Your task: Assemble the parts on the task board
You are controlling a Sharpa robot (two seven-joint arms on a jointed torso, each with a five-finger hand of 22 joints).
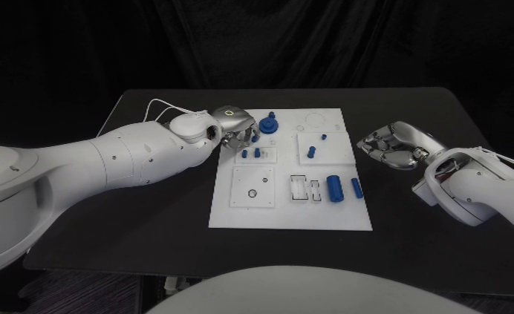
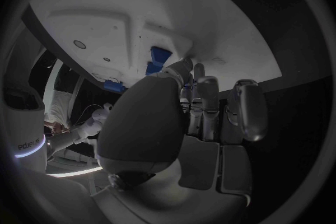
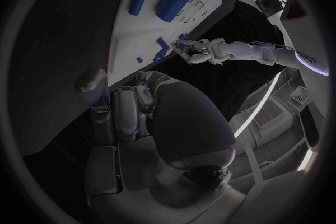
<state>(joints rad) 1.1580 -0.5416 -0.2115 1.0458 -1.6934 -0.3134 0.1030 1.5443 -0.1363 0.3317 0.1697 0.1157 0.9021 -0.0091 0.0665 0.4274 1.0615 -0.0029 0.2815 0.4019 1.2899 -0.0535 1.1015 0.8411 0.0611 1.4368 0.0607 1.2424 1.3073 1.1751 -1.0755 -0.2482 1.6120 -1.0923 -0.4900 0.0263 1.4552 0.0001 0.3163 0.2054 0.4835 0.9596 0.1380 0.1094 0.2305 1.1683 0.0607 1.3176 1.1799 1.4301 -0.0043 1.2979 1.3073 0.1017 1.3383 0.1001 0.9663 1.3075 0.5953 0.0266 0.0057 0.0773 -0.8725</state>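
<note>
The white task board (image 1: pixel 241 206) lies mid-table. My left hand (image 1: pixel 234 128) hovers over its far left corner, beside a blue gear-like part (image 1: pixel 268 125). A sliver of a small blue part (image 2: pixel 185 88) shows by its fingertips, not held (image 2: pixel 203 89). Short blue pegs (image 1: pixel 257 153) stand in the board just below that hand. Two more pegs (image 1: pixel 310 152) stand to the right. Two blue cylinders (image 1: pixel 335 188) lie near the board's right edge. My right hand (image 1: pixel 391 146) hangs off the board's right side, fingers curled in, nothing visible in them.
The black table (image 1: pixel 160 217) surrounds the board, with bare surface to the left, right and front. My left arm (image 1: pixel 118 162) stretches across the table's left part. From the right wrist view, the left hand (image 3: pixel 196 51) is at the board's far end.
</note>
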